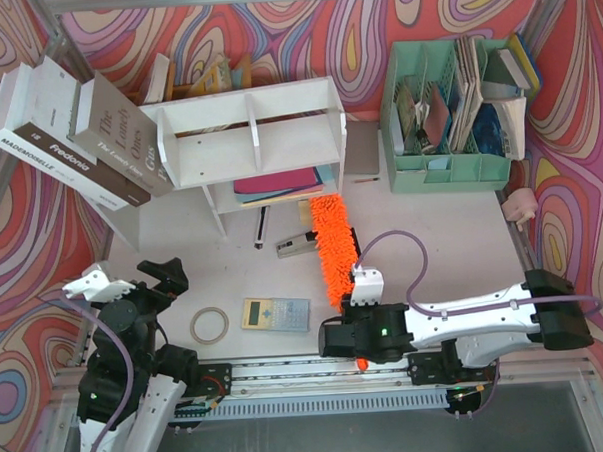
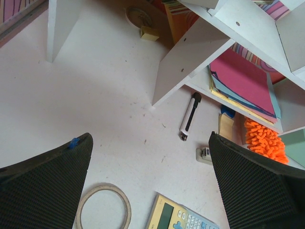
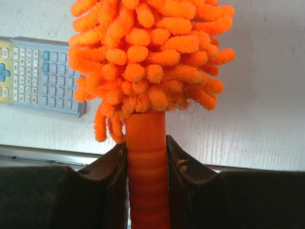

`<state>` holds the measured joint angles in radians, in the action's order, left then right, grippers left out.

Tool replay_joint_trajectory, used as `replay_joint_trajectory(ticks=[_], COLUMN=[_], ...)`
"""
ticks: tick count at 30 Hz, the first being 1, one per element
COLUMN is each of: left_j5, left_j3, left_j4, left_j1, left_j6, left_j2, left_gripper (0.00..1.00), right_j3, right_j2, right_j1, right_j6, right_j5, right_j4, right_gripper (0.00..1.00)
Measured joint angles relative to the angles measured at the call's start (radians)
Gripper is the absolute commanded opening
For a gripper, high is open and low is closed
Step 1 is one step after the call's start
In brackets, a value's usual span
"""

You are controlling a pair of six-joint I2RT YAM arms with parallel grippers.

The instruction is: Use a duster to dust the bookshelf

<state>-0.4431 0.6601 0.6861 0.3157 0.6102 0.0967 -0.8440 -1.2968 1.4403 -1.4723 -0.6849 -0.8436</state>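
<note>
Right fingers (image 3: 180, 164) clamp the duster (image 1: 333, 247) by its handle, left fingers (image 2: 47, 186) gape empty; its fluffy tip lies at the bookshelf (image 1: 247, 133) lower right corner, where a hard sweep could drag loose papers (image 1: 275, 182) out

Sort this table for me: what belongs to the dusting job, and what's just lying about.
Job: duster, held in right pincer; bookshelf.
Lying about: calculator, tape roll, pen, green file organiser, leaning books.
</note>
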Motion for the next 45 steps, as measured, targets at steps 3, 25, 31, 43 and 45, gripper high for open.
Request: replay_joint_trajectory(ticks=[3, 25, 31, 43, 45], left_j5=[0.0, 0.0, 0.0, 0.0, 0.0], left_j3=[0.0, 0.0, 0.0, 0.0, 0.0], left_j4=[0.0, 0.0, 0.0, 0.0, 0.0], left_j1=[0.0, 0.0, 0.0, 0.0, 0.0], left_j6=[0.0, 0.0, 0.0, 0.0, 0.0], left_j2=[0.0, 0.0, 0.0, 0.002, 0.002], left_gripper=[0.98, 0.98, 0.98, 0.98, 0.98], right_j3=[0.049, -0.039, 0.053, -0.126, -0.15], right_j2=[0.029, 0.116, -0.001, -0.039, -0.043], right_j1=[-0.049, -0.12, -0.122, -0.127, -0.111], right_j6=[0.061, 0.177, 0.188, 0.367, 0.407], right_j5=[0.053, 0.078, 0.117, 0.111, 0.114], right_j4=[0.074, 0.082, 0.181, 0.224, 0.245], right_gripper=[0.0, 0.0, 0.0, 0.0, 0.0])
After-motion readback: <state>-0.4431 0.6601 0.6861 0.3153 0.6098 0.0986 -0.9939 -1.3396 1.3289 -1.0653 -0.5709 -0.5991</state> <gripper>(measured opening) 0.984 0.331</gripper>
